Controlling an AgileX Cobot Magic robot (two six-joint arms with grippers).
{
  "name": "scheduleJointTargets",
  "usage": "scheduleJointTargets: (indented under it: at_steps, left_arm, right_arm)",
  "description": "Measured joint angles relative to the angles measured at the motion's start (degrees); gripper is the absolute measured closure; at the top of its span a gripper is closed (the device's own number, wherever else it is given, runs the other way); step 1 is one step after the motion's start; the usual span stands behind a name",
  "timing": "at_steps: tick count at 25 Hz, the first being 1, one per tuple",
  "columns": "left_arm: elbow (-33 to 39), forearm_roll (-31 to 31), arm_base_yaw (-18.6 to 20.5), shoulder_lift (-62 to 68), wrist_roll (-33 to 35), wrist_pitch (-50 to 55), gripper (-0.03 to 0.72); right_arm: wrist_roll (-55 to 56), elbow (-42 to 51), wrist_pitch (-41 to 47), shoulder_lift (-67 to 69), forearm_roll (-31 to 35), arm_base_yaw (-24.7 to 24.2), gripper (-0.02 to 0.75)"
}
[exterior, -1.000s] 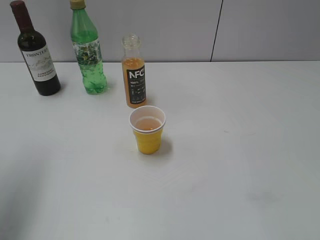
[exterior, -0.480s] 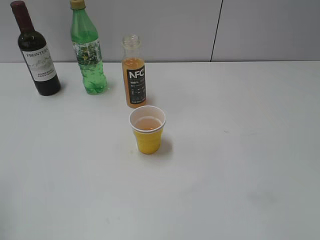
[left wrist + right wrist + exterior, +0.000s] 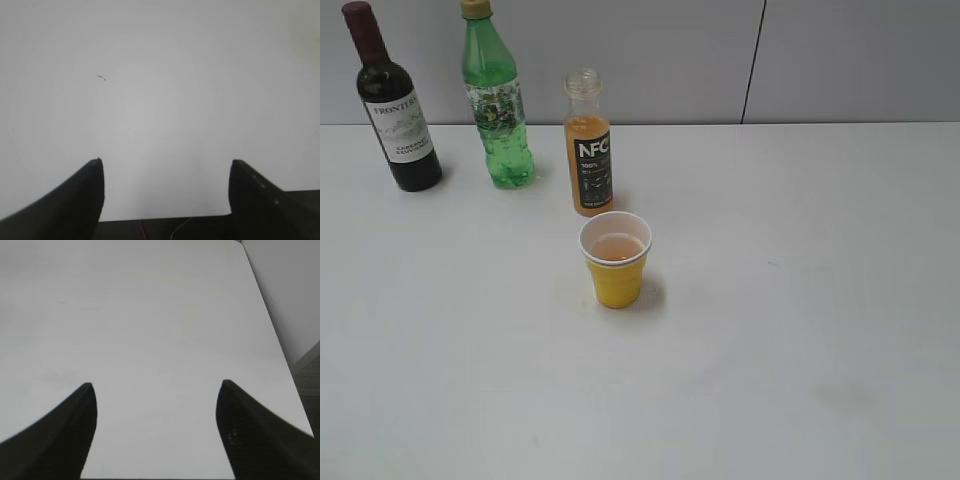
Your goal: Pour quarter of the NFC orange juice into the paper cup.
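a: since the nfc orange juice [image 3: 589,142] stands upright and uncapped with its level down near the shoulder, and the paper cup [image 3: 616,259] just in front of it holds orange liquid, i'd judge the pour done.

b: grippers?

a: left gripper [image 3: 165,170] fingers spread apart, nothing between, only bare table [image 3: 160,90] ahead of it. right gripper [image 3: 156,390] same, spread and empty over bare table. neither bottle nor cup shows ahead of either gripper; both arms are out of the exterior view, so well clear.

b: rest?

a: green bottle [image 3: 498,105] and wine bottle [image 3: 392,100] stand upright and capped, off to the juice's side by the wall, likely just distractors.
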Motion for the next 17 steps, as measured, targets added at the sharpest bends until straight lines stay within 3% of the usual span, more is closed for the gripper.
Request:
scheduleJointTargets:
  at_steps: [7,17]
  left_arm:
    - [6.3,-0.3,-1.0,-14.7,0.0,-0.4,0.122]
    - [8.2,1.3,-3.6,-26.6,-0.1,-4.6,0.122]
  right_arm:
    - [0.0,0.0,0.0,0.0,0.0,0.0,0.148]
    - [0.0,0.0,0.0,0.0,0.0,0.0,0.148]
